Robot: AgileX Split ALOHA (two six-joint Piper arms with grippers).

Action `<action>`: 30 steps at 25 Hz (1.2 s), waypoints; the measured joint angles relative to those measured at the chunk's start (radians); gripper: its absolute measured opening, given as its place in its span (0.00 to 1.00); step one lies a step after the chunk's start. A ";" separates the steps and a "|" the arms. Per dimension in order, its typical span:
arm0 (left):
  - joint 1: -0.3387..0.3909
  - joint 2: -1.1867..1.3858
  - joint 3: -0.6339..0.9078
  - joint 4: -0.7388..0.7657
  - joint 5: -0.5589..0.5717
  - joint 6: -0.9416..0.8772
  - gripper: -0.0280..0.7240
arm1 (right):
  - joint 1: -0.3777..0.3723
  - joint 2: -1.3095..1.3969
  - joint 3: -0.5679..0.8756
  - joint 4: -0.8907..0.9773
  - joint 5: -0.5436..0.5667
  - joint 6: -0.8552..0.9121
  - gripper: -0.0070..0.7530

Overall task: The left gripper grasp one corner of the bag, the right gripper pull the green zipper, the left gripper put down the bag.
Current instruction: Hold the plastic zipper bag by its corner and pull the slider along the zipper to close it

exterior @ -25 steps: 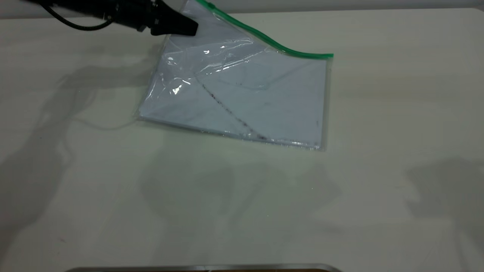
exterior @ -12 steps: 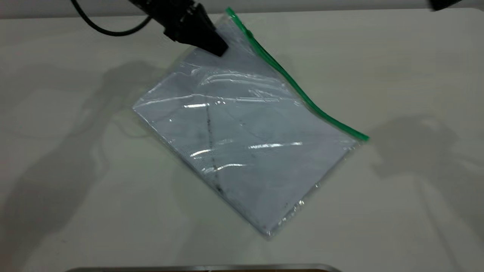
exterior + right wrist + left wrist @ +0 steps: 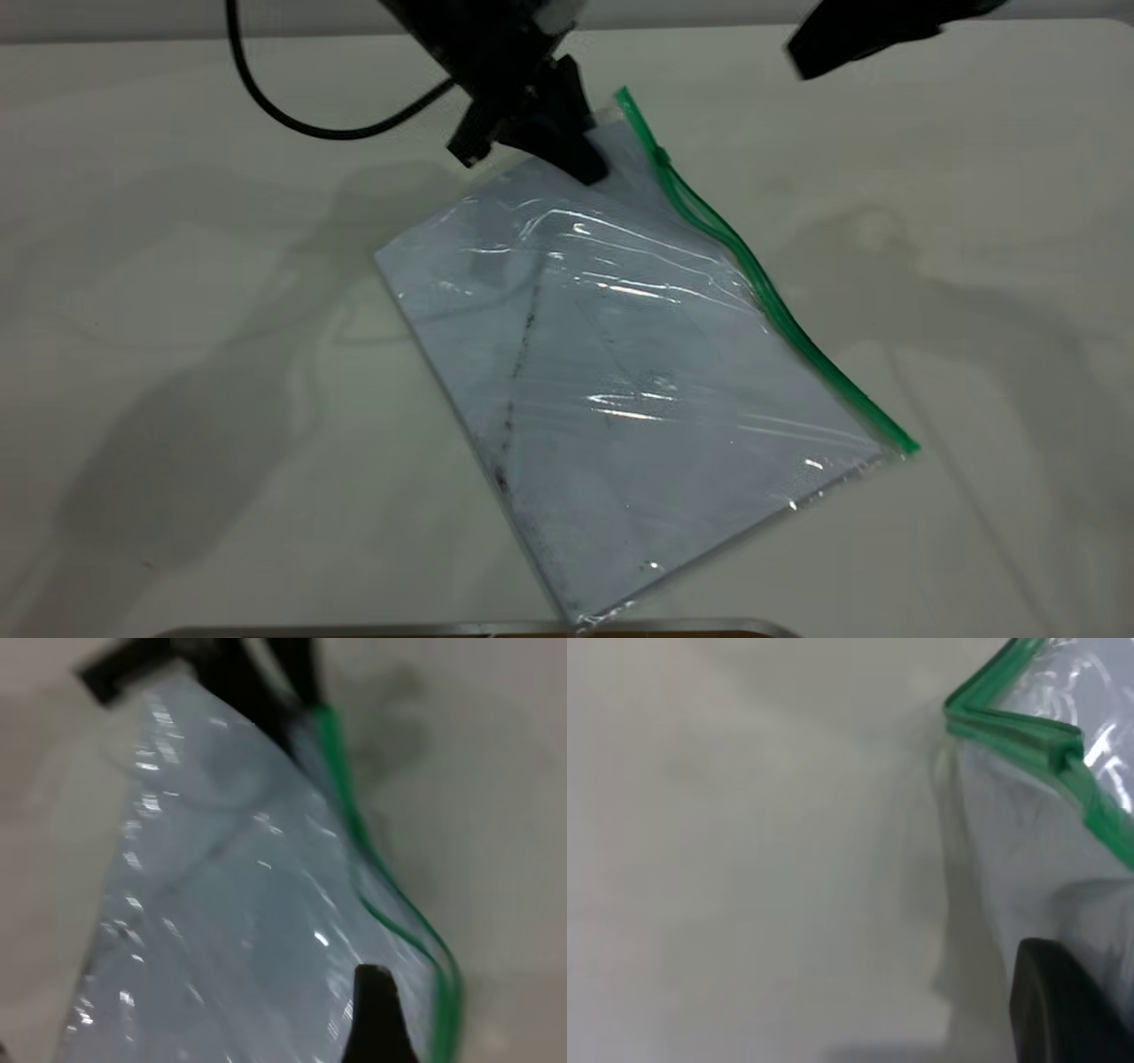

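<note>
The bag [image 3: 620, 372] is a clear pouch with a white sheet inside, lying slantwise with its far end raised. My left gripper [image 3: 586, 165], trailing a black cable, is shut on the bag just beside the corner of the bag [image 3: 625, 111] at the far end of the green zipper [image 3: 762, 283]. The small slider tab [image 3: 660, 158] sits close to that corner. In the left wrist view the green zipper [image 3: 1028, 731] bends over wrinkled plastic. My right gripper [image 3: 811, 55] hovers above the table to the right of that corner, not touching the bag [image 3: 221, 904].
A metal strip [image 3: 478, 629] runs along the near edge of the table [image 3: 177, 354]. The bag's near corner [image 3: 585, 611] almost reaches it. The left arm's cable [image 3: 292, 115] loops over the table's far left.
The left gripper has swung the held corner rightward and the bag has turned, its near end sliding toward the front edge. The right gripper has come into view at the top right.
</note>
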 joint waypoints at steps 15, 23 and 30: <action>-0.019 0.003 0.000 -0.326 -0.036 0.135 0.11 | 0.000 0.105 -0.033 0.156 0.085 -0.196 0.77; -0.032 0.003 0.000 -0.329 -0.007 0.135 0.11 | -0.001 0.105 -0.033 0.165 -0.001 -0.210 0.77; -0.042 0.003 0.000 -0.329 0.007 0.135 0.11 | -0.001 0.105 -0.033 0.174 -0.003 -0.216 0.71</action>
